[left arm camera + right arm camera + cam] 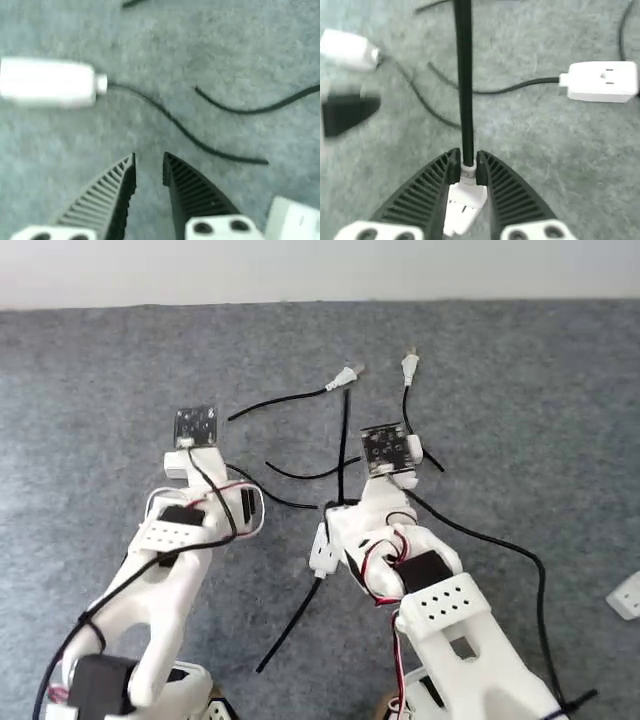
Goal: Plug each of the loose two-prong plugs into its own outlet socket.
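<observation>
Closest in, the right pincer [466,161] was clamped on a white connector [465,200]. Its thick black cord [464,75] ran straight out from between the fingertips, and which end of the cable this was could not be told. The left pincer [148,161] hung over the grey worktop [240,45] with its ribbed fingers [187,185] a little apart and nothing between them. Just beyond it a white barrel-shaped connector [47,82] lay on its side, a thin cord [175,124] trailing from its end across the worktop. A second loose cord [240,111] curved farther off. Past the right pincer an outlet socket [602,81] lay flat with its slotted face up, well apart from the held connector, its own cable leading away. In the high view the left arm [150,580] came in from seven o'clock and the right arm [445,605] from five o'clock, both stretched toward twelve. Farthest out, at roughly eleven and twelve o'clock from the right arm's wrist camera [385,448], a first two-prong plug [346,375] and a second two-prong plug [409,363] lay near each other. Both were unplugged, with their prongs pointing away from the arms. A small white piece [627,595] sat at the four o'clock edge.
</observation>
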You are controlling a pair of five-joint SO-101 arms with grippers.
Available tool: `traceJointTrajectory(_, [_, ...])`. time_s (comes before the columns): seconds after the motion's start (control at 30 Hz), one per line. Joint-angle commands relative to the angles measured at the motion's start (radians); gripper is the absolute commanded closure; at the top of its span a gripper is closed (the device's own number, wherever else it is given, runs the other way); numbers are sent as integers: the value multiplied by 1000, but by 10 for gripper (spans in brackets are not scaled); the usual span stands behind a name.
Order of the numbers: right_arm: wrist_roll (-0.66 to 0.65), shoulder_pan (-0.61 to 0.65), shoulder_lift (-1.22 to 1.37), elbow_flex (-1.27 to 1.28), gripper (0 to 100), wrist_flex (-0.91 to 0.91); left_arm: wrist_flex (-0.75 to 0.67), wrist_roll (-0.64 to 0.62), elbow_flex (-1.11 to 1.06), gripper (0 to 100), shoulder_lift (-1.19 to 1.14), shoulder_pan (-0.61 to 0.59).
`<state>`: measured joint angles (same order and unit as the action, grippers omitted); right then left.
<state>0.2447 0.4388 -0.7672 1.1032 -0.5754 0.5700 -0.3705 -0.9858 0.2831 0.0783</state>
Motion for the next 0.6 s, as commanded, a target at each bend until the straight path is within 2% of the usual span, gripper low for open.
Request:
traceJointTrajectory(0.0, [29, -13, -7, -34, 990, 65, 63, -100, -39, 914, 109, 43])
traceJointTrajectory(0.07, [26, -13, -7, -31, 991, 71, 115, -135, -74, 914, 147, 86])
traceJointTrajectory(0.2, [-3, -33, -18, -31, 989, 54, 63, -160, -97, 914, 129, 114])
traceJointTrajectory(0.27, [-49, -67, -47, -40, 991, 7, 54, -160, -88, 914, 83, 163])
traceJointTrajectory(0.43, [-58, -156, -177, -40, 990, -130, 97, -161, -10, 914, -18, 238])
traceJointTrajectory(0.57, [-92, -222, -282, 2, 989, -166, 160, -152, 16, 914, 2, 299])
